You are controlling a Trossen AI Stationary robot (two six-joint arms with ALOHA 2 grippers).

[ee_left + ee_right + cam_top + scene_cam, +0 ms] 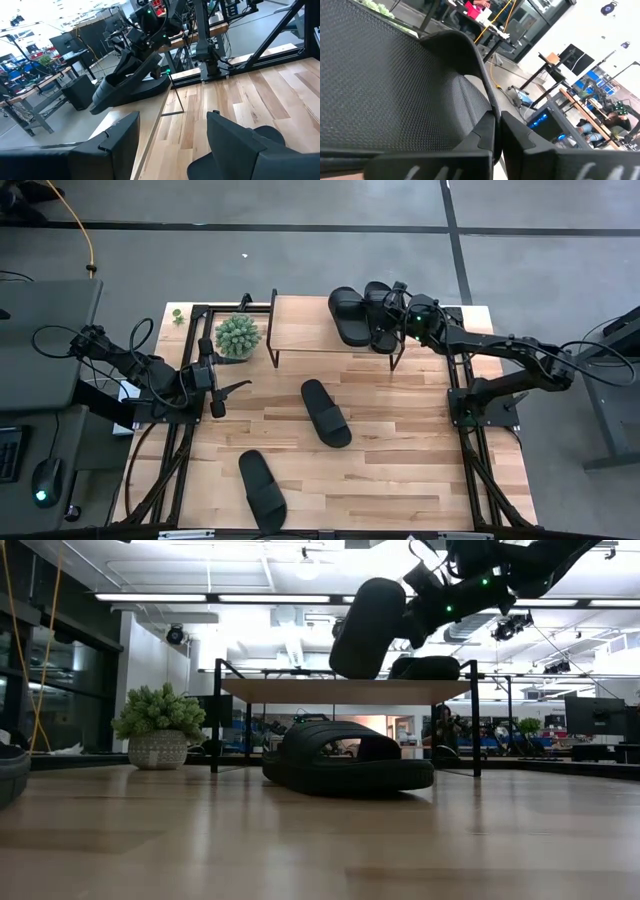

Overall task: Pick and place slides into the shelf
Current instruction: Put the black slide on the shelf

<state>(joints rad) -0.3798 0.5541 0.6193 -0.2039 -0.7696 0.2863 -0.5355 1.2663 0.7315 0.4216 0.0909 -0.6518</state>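
Right gripper (398,320) has a slide (379,315) pinched by its edge, fingers clamped on the black rubber, and it hangs over the right end of the shelf (300,325). Seen from table level that slide (366,628) tilts steeply, toe down, just above the shelf top (300,690). Beside it another slide (349,315) lies flat on the shelf top, the two close together, touching or nearly so.

Two slides wait on the table (420,440). One (326,412) lies at an angle near the middle, just in front of the shelf; the other (262,489) sits near the front edge, to the left, well apart from the first.

Left gripper (222,388) hovers over the table's left side, fingers spread wide and holding nothing. A small potted plant (237,336) stands just beyond it, beside the shelf's left end.
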